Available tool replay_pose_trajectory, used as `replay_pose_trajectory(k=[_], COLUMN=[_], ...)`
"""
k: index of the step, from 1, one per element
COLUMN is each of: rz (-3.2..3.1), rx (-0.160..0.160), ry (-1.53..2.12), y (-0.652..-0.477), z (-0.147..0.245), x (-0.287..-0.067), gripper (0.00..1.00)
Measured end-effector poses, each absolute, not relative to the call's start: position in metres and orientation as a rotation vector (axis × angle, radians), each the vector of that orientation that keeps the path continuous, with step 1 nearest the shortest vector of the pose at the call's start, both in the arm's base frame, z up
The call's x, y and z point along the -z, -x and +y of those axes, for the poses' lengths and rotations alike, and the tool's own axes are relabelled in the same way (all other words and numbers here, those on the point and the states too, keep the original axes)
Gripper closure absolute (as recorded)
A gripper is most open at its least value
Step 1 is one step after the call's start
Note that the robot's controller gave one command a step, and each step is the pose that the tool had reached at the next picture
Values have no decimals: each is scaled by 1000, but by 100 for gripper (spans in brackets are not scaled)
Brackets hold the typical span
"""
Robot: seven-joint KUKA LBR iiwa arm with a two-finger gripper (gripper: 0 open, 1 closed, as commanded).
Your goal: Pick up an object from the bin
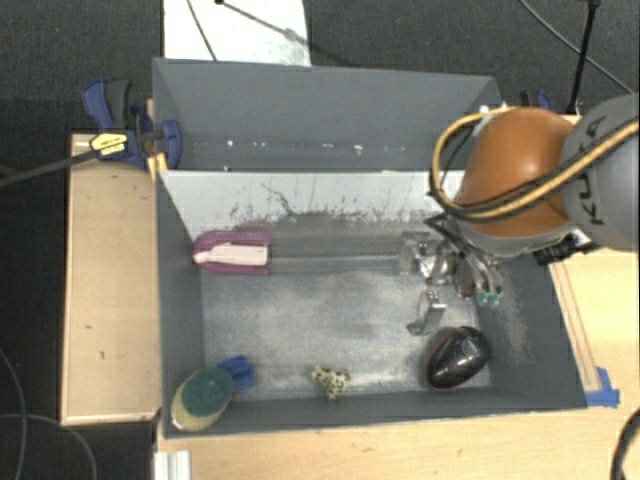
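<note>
Black mouse (458, 356) sits just beside my gripper (428, 313); whether that gripper is clenched or released, I cannot tell.

The floor (60, 28) is dark, almost black, and looks a bit rough, like carpet. It shows beyond the grey bin (320, 103) and on the far left. A thin black cable (45, 166) lies across the floor on the left. Another thin cable (30, 418) curls near the bottom left corner. Light makes the bin's far inside wall (300, 193) look pale.
</note>
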State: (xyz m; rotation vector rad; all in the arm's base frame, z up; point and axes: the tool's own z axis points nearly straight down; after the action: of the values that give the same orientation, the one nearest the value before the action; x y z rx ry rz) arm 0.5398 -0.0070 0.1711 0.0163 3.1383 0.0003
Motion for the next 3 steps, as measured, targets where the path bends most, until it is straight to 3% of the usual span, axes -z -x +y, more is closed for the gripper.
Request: replay_pose_trajectory(k=[1, 2, 3], rz=[3132, 3146, 3134], rx=[2, -3, -2], ry=[276, 46, 54], y=[-504, -489, -493], z=[-74, -122, -120], x=[-126, -91, -96], gripper=[0, 0, 100])
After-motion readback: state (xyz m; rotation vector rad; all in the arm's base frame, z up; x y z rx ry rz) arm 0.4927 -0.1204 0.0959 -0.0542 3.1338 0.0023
